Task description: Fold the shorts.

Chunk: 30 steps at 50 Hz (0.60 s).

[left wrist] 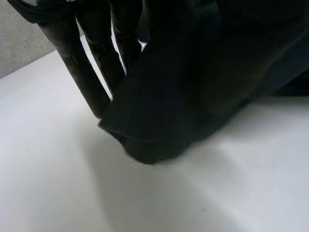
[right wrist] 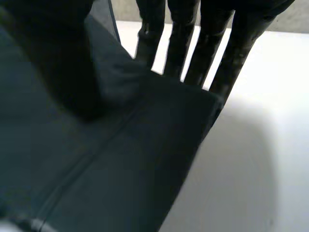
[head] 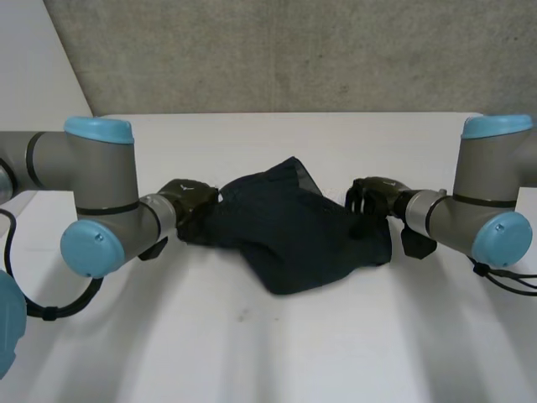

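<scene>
**Holding dark shorts at both ends over a white table**

Looking down on a white table, running back to a rough grey wall. Lying bunched about the middle of that table, between the two arms: the shorts, dark navy, creased into an uneven heap, rising to a peak on the wall side and sagging into a rounded lobe on the near side. Showing a stitched seam running along the cloth in the right wrist view, and a folded edge hanging just clear of the table in the left wrist view.

Gripping the heap's left end with the left hand, fingers running straight behind the cloth and pinching it up off the table. Gripping the right end with the right hand, straight fingers behind the cloth and thumb pressing on its front, pinching the shorts between them.
</scene>
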### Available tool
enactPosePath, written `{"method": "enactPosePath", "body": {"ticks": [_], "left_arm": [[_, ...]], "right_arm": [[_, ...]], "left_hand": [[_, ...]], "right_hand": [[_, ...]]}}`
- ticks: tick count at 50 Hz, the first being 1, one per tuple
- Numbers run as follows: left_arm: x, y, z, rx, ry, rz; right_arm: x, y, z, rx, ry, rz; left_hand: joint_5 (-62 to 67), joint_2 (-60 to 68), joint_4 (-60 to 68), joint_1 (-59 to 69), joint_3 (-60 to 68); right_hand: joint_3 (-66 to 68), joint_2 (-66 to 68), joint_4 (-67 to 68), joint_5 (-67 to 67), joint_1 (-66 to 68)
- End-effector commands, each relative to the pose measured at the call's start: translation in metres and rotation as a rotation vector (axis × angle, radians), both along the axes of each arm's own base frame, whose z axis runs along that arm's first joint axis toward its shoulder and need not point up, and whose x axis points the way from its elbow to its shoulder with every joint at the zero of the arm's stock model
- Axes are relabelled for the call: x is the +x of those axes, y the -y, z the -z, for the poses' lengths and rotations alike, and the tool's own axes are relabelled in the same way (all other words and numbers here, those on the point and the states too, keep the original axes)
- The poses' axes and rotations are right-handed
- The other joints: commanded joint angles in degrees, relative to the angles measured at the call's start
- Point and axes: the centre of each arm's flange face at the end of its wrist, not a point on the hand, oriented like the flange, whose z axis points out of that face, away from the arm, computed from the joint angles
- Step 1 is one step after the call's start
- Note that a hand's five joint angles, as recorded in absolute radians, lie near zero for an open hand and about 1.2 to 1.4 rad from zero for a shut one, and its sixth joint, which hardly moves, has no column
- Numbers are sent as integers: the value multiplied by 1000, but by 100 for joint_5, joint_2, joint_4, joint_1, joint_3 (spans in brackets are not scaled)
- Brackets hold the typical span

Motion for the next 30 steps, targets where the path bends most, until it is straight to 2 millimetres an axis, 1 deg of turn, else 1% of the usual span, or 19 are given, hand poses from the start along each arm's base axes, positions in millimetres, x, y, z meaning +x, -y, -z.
{"method": "enactPosePath", "body": {"ticks": [1,4,5,6,7,10,11,13,14,15,17,18,21,22,24,26,27,29,30], "left_arm": [[-2,-6,-44,-102,-37,5],[0,-15,-78,-172,-66,11],[2,-22,-99,-219,-82,7],[4,-30,-119,-264,-99,5],[6,-38,-139,-311,-117,3],[11,-55,-176,-403,-153,1],[17,-67,-201,-466,-181,-8],[22,-77,-219,-514,-203,-15],[25,-82,-229,-540,-214,-20],[31,-93,-248,-593,-238,-31],[37,-104,-266,-643,-261,-37],[43,-114,-283,-693,-284,-45],[51,-128,-305,-760,-315,-58],[56,-136,-315,-792,-332,-64],[59,-144,-322,-814,-343,-64],[62,-150,-325,-823,-348,-65],[62,-150,-325,-821,-347,-65],[61,-150,-321,-805,-339,-64],[61,-149,-315,-787,-331,-62]], "right_arm": [[1,-4,-42,-124,-40,-41],[-1,-14,-82,-233,-47,-62],[-3,-22,-106,-297,-47,-69],[-4,-27,-118,-331,-46,-70],[-7,-37,-142,-395,-40,-70],[-11,-51,-172,-488,-28,-68],[-13,-61,-191,-548,-11,-62],[-17,-71,-211,-610,5,-55],[-20,-82,-231,-677,21,-47],[-22,-89,-243,-714,30,-42],[-29,-103,-267,-787,47,-23],[-35,-116,-288,-852,61,-6],[-43,-134,-313,-931,78,25],[-46,-143,-326,-972,87,42],[-49,-150,-336,-1001,95,53],[-51,-155,-342,-1011,96,55],[-51,-156,-342,-1002,94,54],[-51,-156,-341,-984,89,51],[-50,-156,-338,-962,83,46]], "left_hand": [[2204,2056,2133,2016,2082],[2204,2056,2133,2016,2082],[2204,2056,2133,2016,2082],[2204,2056,2133,2016,2082],[2204,2056,2133,2016,2082],[2204,2056,2133,2016,2082],[2204,2056,2133,2016,2082],[2204,2056,2133,2016,2082],[2204,2056,2133,2016,2082],[2204,2056,2133,2016,2082],[2204,2056,2133,2016,2082],[2204,2056,2133,2016,2082],[2204,2056,2133,2016,2082],[2204,2056,2133,2016,2082],[2204,2056,2133,2016,2082],[2204,2056,2133,2016,2082],[2204,2056,2133,2016,2082],[2204,2056,2133,2016,2082],[2204,2056,2133,2016,2082]], "right_hand": [[3038,2993,3030,3249,3584],[3038,2993,3030,3249,3584],[3038,2993,3030,3249,3584],[3038,2993,3030,3249,3584],[3038,2993,3030,3249,3584],[3038,2993,3030,3249,3584],[3038,2993,3030,3249,3584],[3038,2993,3030,3249,3584],[3038,2993,3030,3249,3584],[3038,2993,3030,3249,3584],[3038,2993,3030,3249,3584],[3038,2993,3030,3249,3584],[3038,2993,3030,3249,3584],[3038,2993,3030,3249,3584],[3038,2993,3030,3249,3584],[3038,2993,3030,3249,3584],[3038,2993,3030,3249,3584],[3038,2993,3030,3249,3584],[3038,2993,3030,3249,3584]]}}
